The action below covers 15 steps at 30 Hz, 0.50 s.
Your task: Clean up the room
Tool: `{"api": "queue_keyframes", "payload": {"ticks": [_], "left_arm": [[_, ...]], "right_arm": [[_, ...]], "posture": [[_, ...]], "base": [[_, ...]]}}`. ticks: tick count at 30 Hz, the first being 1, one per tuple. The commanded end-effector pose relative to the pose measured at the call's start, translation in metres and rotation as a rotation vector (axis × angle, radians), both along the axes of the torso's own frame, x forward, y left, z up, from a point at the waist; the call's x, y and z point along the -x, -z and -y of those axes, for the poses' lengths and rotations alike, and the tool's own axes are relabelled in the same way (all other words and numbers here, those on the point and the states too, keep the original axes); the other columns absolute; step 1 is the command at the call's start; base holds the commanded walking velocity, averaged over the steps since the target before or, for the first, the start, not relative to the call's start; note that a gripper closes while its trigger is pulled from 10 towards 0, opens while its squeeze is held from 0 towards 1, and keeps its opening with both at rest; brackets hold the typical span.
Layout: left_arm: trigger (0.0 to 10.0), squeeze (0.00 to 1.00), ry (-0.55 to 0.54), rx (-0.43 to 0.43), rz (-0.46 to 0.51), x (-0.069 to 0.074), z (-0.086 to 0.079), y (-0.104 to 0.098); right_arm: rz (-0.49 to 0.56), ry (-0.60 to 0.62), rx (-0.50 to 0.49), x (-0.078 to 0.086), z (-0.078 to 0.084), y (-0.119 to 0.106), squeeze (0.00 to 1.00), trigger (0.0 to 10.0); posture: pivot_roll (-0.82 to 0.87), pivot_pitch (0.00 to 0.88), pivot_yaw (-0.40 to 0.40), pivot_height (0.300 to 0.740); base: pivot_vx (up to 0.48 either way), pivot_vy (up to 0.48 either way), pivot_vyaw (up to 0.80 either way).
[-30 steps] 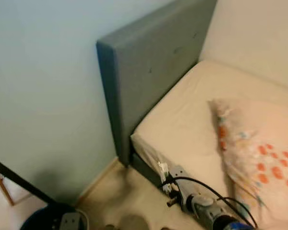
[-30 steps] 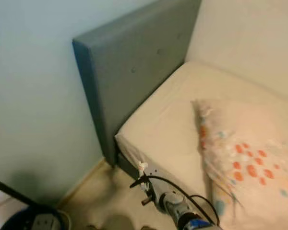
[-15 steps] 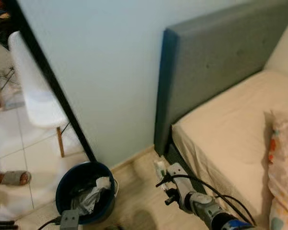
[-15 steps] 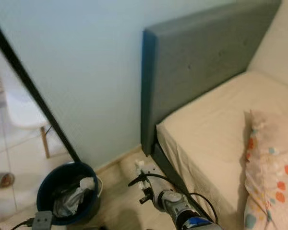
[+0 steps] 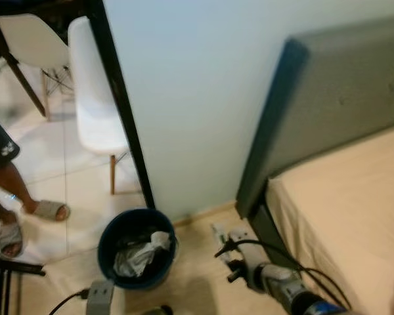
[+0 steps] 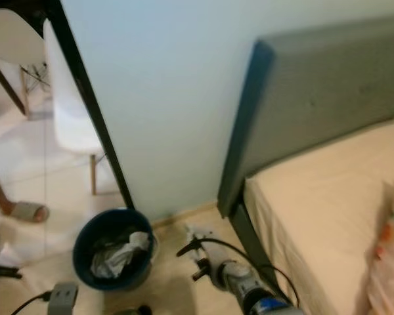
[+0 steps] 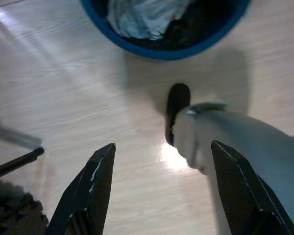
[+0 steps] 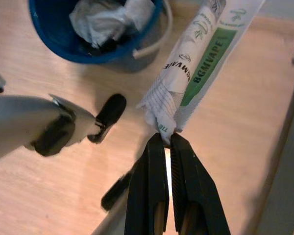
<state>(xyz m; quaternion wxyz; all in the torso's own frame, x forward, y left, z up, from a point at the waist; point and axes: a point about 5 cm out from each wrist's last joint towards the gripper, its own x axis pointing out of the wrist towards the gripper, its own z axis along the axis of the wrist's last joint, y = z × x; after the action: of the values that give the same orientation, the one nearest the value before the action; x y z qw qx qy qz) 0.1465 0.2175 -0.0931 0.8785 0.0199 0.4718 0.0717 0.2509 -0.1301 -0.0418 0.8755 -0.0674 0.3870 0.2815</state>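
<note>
while the right claw (image 8: 165, 142) pinches only a wrapper (image 8: 198, 63) corner, it may slip short of the bin (image 5: 136, 248) at ten o'clock; left claw (image 7: 161, 152) wide.

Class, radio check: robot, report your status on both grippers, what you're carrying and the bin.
Right gripper shut on white wrapper. Left gripper open, empty, above floor. Blue bin ahead, already holding trash. Person's feet left of bin.

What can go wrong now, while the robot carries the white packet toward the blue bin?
1. The right gripper pinches only the crumpled end of the white packet, so it may slip out and land on the wooden floor.
2. The packet hangs beside the blue bin, not over it; releasing now would likely miss.
3. A person's feet in sandals stand near the bin, so walking closer risks contact.
</note>
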Motion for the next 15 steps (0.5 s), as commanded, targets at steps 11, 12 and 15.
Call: {"api": "queue_keyframes", "payload": {"ticks": [11,12,15], "left_arm": [[10.0,0.0,-0.001,0.007,-0.048,0.0133,0.0007,0.0053],[10.0,0.0,-0.001,0.007,-0.049,0.014,0.0008,0.0056],[10.0,0.0,-0.002,0.008,-0.053,0.015,0.0007,0.0059]], "right_arm": [[-0.031,-0.009,-0.012,0.0094,-0.0014,0.0063,0.0,10.0],[-0.031,-0.015,-0.013,0.0094,-0.0019,0.0062,0.0,10.0],[-0.031,-0.039,-0.013,0.0095,-0.0039,0.0058,0.0,10.0]], "posture": [[0.01,0.0,0.023,0.74],[0.01,0.0,0.023,0.74],[0.01,0.002,0.023,0.74]], "base": [[0.0,0.0,0.79],[0.0,0.0,0.79],[0.0,0.0,0.8]]}}
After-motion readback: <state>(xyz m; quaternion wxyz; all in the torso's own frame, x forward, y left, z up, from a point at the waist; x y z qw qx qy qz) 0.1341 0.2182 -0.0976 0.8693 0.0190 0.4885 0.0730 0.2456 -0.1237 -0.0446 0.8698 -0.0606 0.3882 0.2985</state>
